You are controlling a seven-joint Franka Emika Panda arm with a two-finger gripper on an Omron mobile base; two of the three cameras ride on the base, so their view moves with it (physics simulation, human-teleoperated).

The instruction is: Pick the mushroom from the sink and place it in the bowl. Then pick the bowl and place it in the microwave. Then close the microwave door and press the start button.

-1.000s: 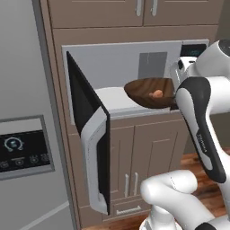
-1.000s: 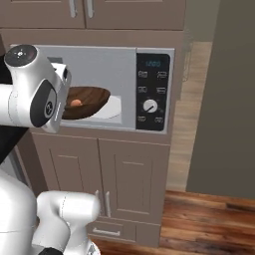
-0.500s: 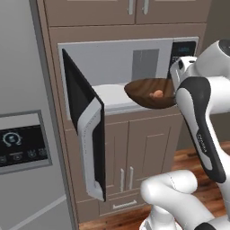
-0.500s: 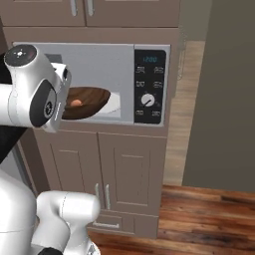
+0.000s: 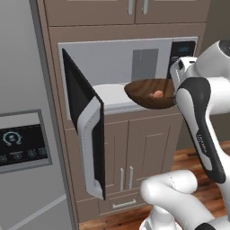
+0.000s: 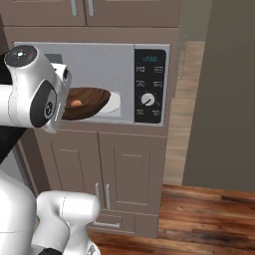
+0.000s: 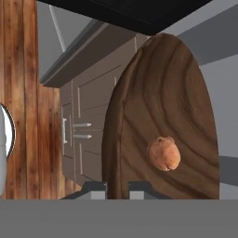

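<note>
Left base view: the wide, shallow dark brown wooden bowl (image 5: 150, 93) hangs at the mouth of the stainless-framed built-in microwave (image 5: 130, 72), partly over its white floor, with the small orange-tan mushroom (image 5: 157, 94) lying inside it. The dark glass microwave door (image 5: 85, 121) with its silver frame stands swung wide, left of the microwave cavity. Right base view: the bowl (image 6: 88, 102) sits just left of the microwave's black control panel (image 6: 150, 84), the mushroom (image 6: 76, 103) in it, the wrist blocking the near rim. Hand view: the gripper (image 7: 117, 189) has its two dark tips narrowly set on the bowl's rim (image 7: 122, 139), pinching it; the mushroom (image 7: 164, 153) rests loose on the bowl floor. Risk, as I judge it: a one-sided rim pinch could let the bowl tilt and roll the mushroom out, or clip the microwave frame going in.
</note>
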